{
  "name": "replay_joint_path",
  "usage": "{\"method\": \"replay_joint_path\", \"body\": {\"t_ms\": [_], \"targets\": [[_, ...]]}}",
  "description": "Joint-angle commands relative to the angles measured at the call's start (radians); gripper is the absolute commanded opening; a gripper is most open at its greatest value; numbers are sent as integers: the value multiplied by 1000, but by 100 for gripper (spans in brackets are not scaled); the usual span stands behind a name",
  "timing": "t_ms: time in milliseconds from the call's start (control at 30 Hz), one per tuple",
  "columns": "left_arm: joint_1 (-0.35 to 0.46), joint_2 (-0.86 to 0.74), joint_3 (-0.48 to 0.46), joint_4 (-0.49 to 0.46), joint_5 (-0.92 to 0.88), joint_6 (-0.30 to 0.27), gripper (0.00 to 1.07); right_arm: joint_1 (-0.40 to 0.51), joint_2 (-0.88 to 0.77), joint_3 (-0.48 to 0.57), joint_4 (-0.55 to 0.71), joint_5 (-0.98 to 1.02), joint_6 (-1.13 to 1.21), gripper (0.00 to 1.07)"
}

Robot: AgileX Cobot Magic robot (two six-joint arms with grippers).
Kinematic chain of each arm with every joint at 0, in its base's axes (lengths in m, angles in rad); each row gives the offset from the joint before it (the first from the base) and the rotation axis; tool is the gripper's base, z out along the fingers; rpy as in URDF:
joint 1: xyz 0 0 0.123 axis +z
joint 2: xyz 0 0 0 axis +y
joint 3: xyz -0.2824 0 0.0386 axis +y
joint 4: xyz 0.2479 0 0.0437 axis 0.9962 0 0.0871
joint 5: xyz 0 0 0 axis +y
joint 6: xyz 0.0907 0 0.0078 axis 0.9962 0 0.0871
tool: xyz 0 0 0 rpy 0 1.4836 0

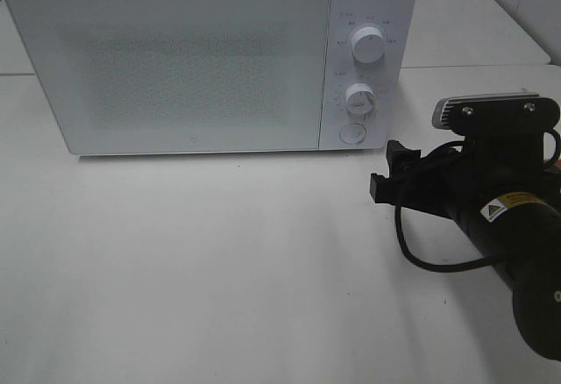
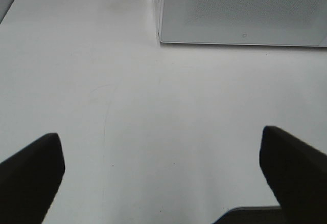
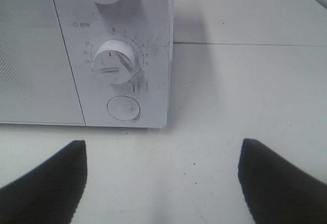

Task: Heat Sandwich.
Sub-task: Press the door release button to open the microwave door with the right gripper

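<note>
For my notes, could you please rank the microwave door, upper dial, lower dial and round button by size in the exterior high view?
1. microwave door
2. upper dial and lower dial, too alike to rank
3. round button, slightly smaller

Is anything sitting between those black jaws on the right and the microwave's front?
Nothing visible. Only table surface lies between the open jaws of the right arm and the microwave with its round button. Its door is shut, and no sandwich shows in any view.
</note>
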Motion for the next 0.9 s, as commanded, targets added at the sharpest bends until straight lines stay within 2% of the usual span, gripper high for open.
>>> {"method": "replay_joint_path", "body": {"t_ms": [33, 200, 467, 700, 833, 900], "targets": [[-5, -22, 1, -4, -9, -1, 96, 39, 13, -19, 58, -28, -18, 74], [-5, -22, 1, -4, -9, -1, 96, 71, 28, -57, 83, -24, -97, 74], [-5, -22, 1, -4, -9, -1, 96, 71, 28, -57, 78, -23, -64, 74], [-5, -22, 1, -4, -9, -1, 96, 71, 28, -57, 78, -24, 190, 74], [-5, -22, 1, -4, -9, -1, 96, 71, 28, -55, 78, -19, 489, 74], [-5, -22, 1, -4, -9, -1, 96, 71, 28, -55, 78, -13, 554, 74]]}}
